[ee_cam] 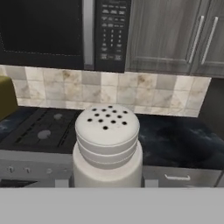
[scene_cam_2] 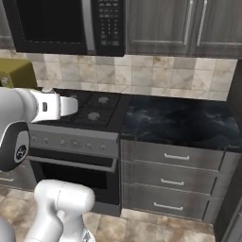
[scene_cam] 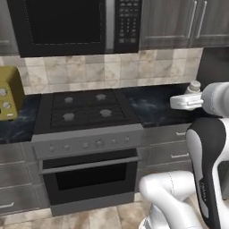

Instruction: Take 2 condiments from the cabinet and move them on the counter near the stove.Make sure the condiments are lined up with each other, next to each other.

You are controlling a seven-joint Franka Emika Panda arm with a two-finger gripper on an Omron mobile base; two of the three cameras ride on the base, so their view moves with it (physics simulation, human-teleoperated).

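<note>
While the arm hangs in front of the range, the stock stands thus:

Shaker (ee_cam: 107, 146): short, pale grey-white, perforated cap up, upright; clamped in the jaws and carried in the air, not yet resting on anything. From the left base view its cap (scene_cam: 195, 86) shows just above the white hand, at about 3 o'clock of the stove.

Gripper (ee_cam: 107, 181): jaws drawn in tight on the shaker's body; the fingertips themselves are mostly hidden behind it.

Stove (scene_cam: 87, 112): black four-burner cooktop, grey knob panel, oven door below; burners bare.

Desk (scene_cam_2: 182, 124): black veined stone, running from the stove's 3 o'clock edge to the far wall, above grey drawers.

Microwave (scene_cam: 67, 24): black, at 12 o'clock over the stove.

Toaster (scene_cam: 10, 93): yellow, at 9 o'clock of the stove.

Step in hand: by my reckoning, carrying one condiment toward its place; I cannot tell from here where the oil bottle is.

Next move: lower the shaker upright onto the desk close by the stove's 3 o'clock side, release only once the base sits flat, leaving room alongside for its partner.
</note>
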